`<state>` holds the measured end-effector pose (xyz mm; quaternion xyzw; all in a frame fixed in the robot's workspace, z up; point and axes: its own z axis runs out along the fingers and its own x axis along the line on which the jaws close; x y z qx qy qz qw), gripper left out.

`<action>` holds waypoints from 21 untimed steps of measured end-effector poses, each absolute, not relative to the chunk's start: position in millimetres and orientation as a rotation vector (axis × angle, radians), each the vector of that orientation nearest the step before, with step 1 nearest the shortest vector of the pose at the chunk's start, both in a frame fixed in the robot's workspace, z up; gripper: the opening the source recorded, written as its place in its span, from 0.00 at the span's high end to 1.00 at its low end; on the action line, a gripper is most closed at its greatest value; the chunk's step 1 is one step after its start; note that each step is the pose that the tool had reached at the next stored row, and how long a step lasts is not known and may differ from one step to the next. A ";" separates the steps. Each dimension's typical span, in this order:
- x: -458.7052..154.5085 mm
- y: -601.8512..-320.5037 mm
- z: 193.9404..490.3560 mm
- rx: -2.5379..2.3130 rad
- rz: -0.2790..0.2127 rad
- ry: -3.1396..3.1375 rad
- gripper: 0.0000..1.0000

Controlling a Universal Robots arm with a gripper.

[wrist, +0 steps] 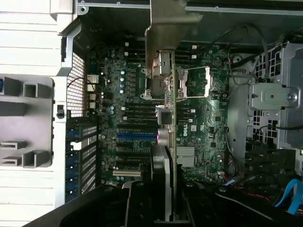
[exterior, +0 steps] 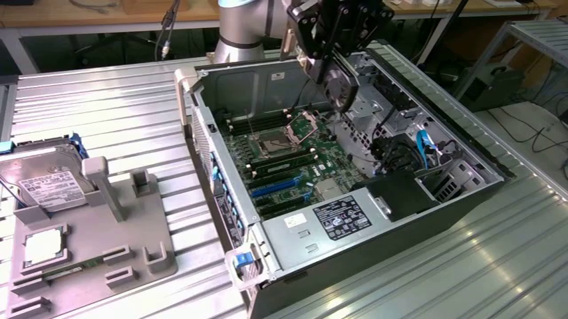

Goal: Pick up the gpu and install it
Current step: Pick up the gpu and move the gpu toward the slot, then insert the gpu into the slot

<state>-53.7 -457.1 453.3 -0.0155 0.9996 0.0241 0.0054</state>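
Black gpu (exterior: 342, 85) in hand (exterior: 326, 58), over motherboard (wrist: 118, 94).

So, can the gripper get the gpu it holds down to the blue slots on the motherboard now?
Probably yes: the gripper holds the gpu above the open computer case, and nothing seems to lie over the blue slots; the cables sit aside.

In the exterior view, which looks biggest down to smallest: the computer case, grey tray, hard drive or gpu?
1. case
2. grey tray
3. hard drive and gpu look alike; the gpu is held tilted and partly hidden, so I won't rank them.
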 end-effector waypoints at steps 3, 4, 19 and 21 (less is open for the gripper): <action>-49.1 -457.2 453.2 -0.048 0.075 3.130 0.72; -48.7 -457.2 453.2 -0.048 0.075 3.130 0.72; -48.7 -457.1 453.2 -0.051 0.075 3.129 0.72; -48.7 -457.1 453.2 -0.062 0.075 3.129 0.72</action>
